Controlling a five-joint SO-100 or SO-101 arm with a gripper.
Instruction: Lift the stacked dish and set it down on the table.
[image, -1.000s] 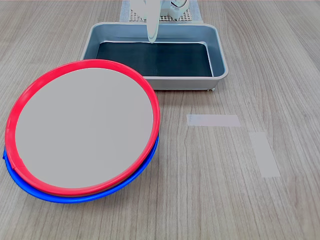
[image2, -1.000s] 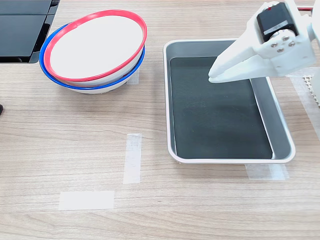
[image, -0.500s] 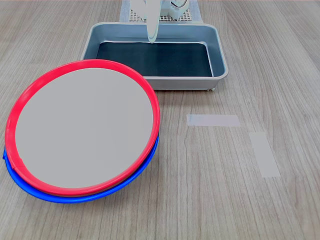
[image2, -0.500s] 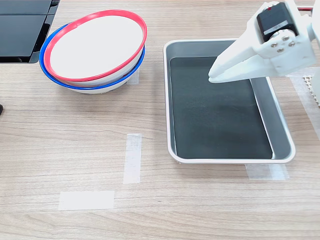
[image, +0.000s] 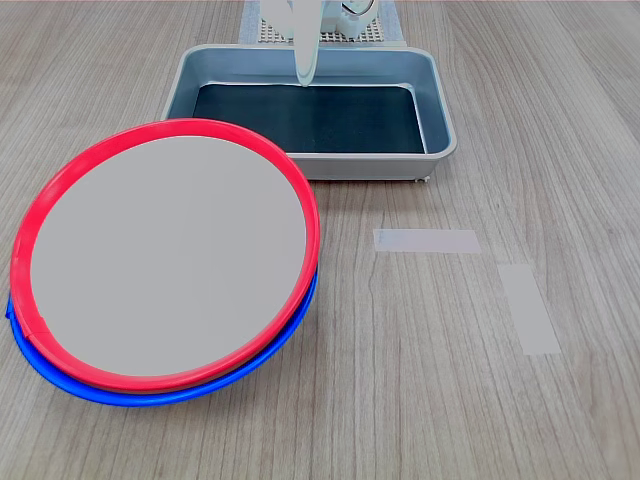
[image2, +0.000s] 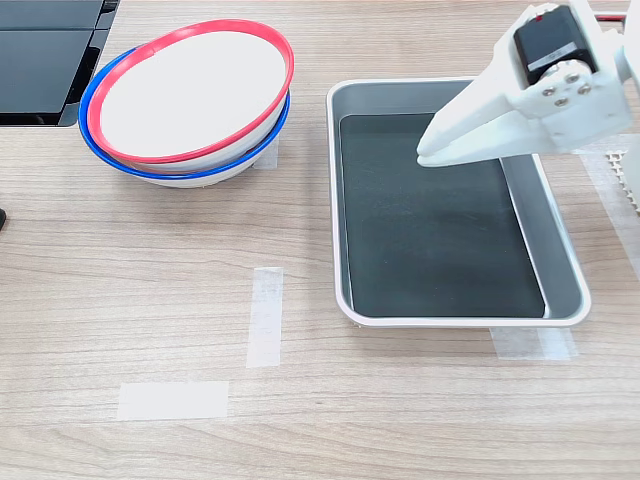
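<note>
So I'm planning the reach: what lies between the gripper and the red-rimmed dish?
In the second exterior view, the gripper hangs over the grey tray. Between it and the red-rimmed dish lie only the tray's left wall and bare table.

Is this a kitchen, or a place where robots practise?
Most likely a robot practice bench: a white gripper hangs over an empty grey tray, tape strips mark the wooden table, and two dishes sit stacked.

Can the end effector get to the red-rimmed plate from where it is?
Probably yes. The end effector hangs over the grey tray, and nothing stands between it and the red-rimmed plate atop the blue-rimmed plate.
</note>
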